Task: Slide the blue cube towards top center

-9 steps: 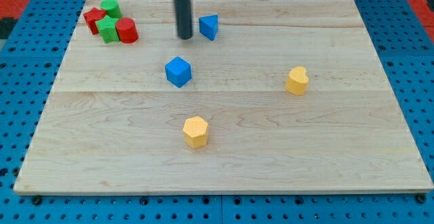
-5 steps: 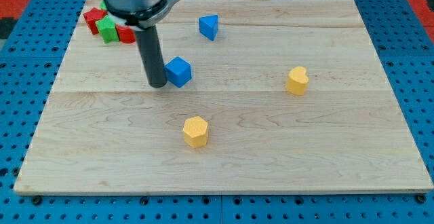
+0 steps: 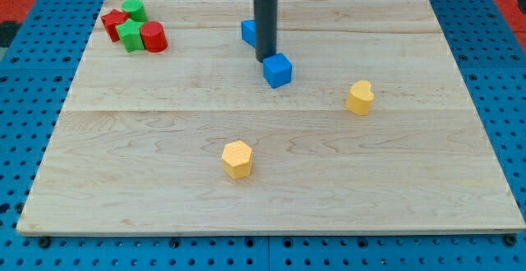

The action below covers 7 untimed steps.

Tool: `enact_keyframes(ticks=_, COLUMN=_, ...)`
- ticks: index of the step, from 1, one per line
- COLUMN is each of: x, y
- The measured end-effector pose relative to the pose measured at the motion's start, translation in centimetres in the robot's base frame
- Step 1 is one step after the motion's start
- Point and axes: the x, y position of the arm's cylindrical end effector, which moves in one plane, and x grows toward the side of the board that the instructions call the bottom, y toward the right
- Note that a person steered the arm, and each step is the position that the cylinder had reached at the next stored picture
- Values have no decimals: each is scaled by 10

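Since the earlier frame, the blue cube (image 3: 278, 71) has moved toward the view's right and a little toward the view's top, and my tip (image 3: 265, 60) has moved with it; the tip now sits just beside the cube, at its upper left edge, seemingly touching it. The rod has no fingers, so nothing is held and the cube can only be pushed. I judge the task is partly done: the cube is now near the middle column of the wooden board (image 3: 427, 189), but it is below the other blue block (image 3: 247, 31), which is half hidden behind the rod, and it is well apart from the board's top edge. To finish, the tip would probably need to come around to the cube's lower side. Left of the cube, in the top left corner, stands a cluster of red and green blocks (image 3: 134, 26). Right of the cube is a yellow block (image 3: 359, 97), and below it a yellow hexagon block (image 3: 237, 158). Around the board, a blue pegboard table (image 3: 25, 140) shows.
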Motion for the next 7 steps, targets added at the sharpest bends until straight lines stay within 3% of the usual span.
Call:
enact_keyframes(ticks=4, x=108, y=-33)
enact_keyframes(ticks=7, x=50, y=47)
